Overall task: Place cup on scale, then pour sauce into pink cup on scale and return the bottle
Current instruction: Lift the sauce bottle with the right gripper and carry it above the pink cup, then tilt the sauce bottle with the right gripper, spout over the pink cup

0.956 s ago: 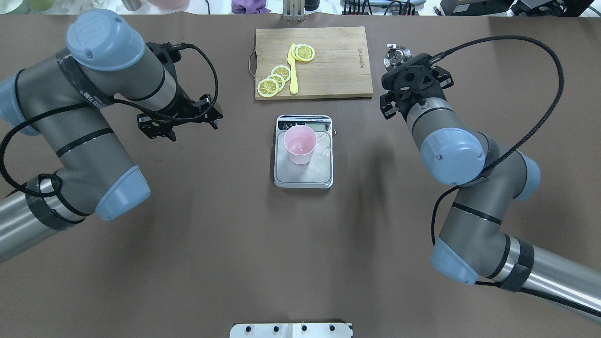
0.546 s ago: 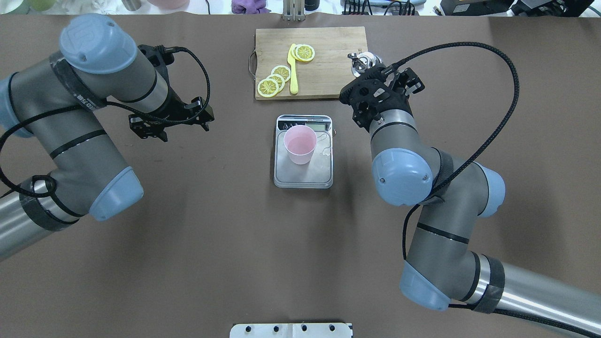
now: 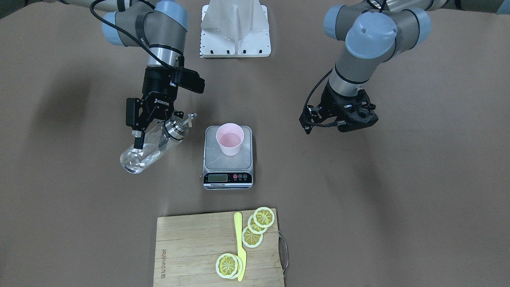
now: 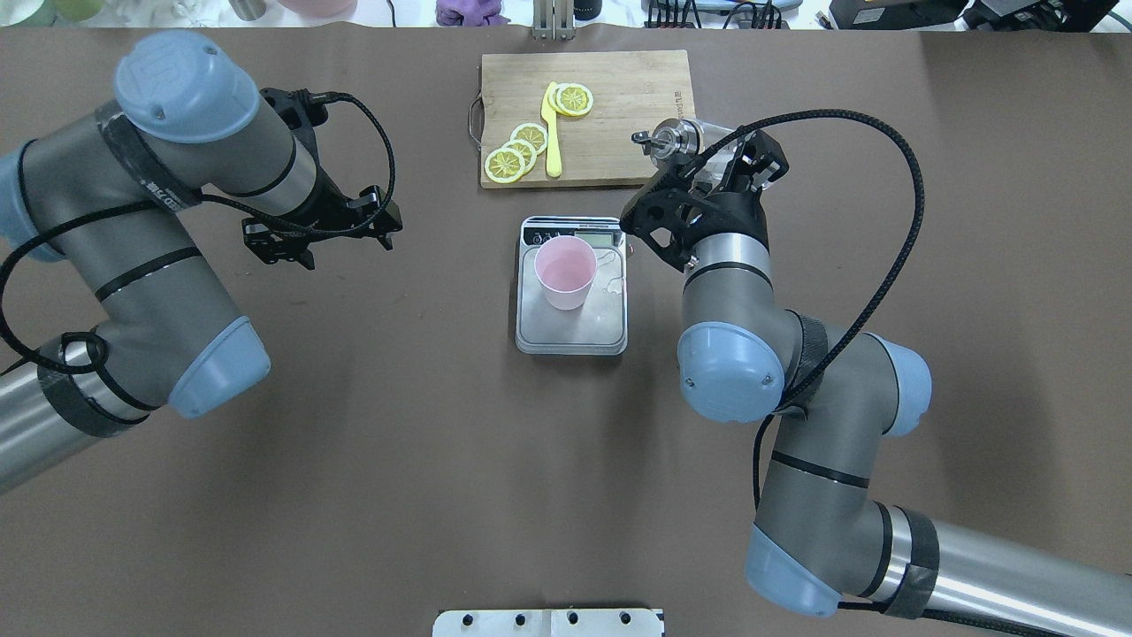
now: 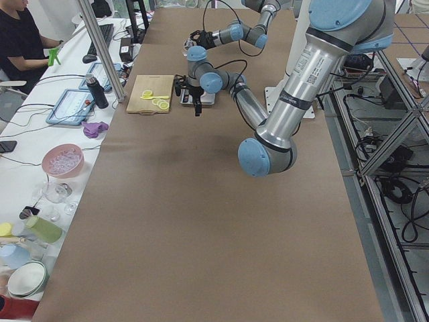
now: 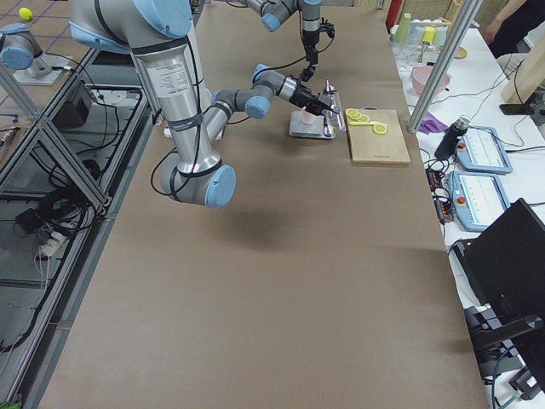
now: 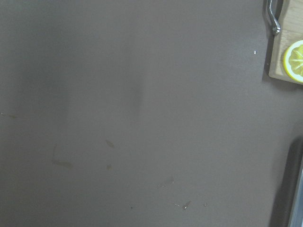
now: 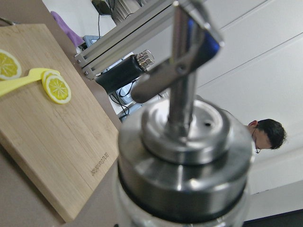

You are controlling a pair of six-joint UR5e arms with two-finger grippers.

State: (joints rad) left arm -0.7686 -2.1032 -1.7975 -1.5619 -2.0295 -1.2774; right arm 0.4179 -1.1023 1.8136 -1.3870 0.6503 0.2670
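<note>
bottle (image 3: 145, 153): clear glass, smooth and glossy; light is reflected along its wall.
pourer cap (image 8: 184, 156): polished silver metal, mirror-bright; a black band is seen under its rim.
cup (image 3: 229, 139): pale pink plastic, smooth, with little sheen.
scale (image 3: 228, 161): platform of brushed steel, dully reflective; the front strip is black and glossy.
cutting board (image 3: 191, 247): pale wood in joined strips, matt, with the grain shown.
board handle (image 7: 270, 14): bent metal wire, shiny.
knife (image 3: 239, 243): yellow plastic, smooth.
lemon slices (image 3: 264, 217): smooth-looking; the material cannot be told.
table cover (image 4: 442, 460): brown, matt, faintly scuffed in the left wrist view.
arm tubes (image 4: 159, 301): grey metal, satin finish.
joint caps (image 4: 186, 75): light blue plastic, smooth.
</note>
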